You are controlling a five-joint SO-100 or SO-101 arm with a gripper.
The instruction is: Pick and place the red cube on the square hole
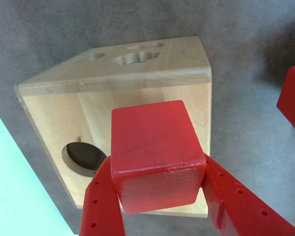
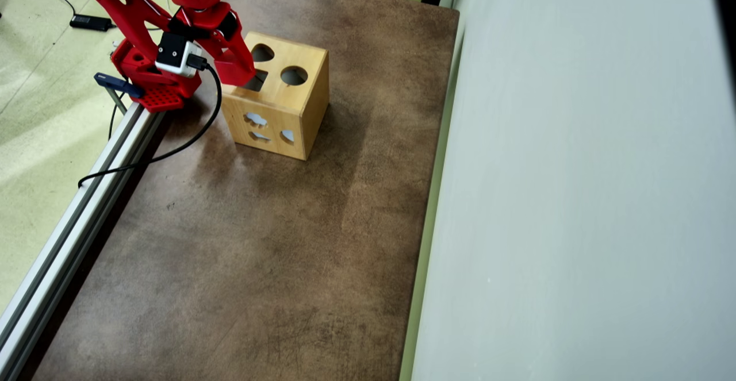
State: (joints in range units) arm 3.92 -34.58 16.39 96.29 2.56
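My gripper [image 1: 157,169] is shut on the red cube [image 1: 155,147], one red finger on each side. In the wrist view the cube fills the middle and hangs just above the wooden box [image 1: 49,110]; it hides the square hole there. In the overhead view the gripper [image 2: 240,74] is over the left part of the box's top [image 2: 307,59], at the left edge of the dark square hole [image 2: 256,82], which it partly covers. The cube cannot be told apart from the red fingers in that view.
The box top also has a round hole [image 2: 294,75] and a teardrop-like hole [image 2: 262,52]; the round hole [image 1: 82,156] shows left of the cube. Small shaped cutouts [image 2: 256,119] are in a side face. An aluminium rail [image 2: 75,208], a black cable [image 2: 172,151] and the arm base [image 2: 152,91] lie left.
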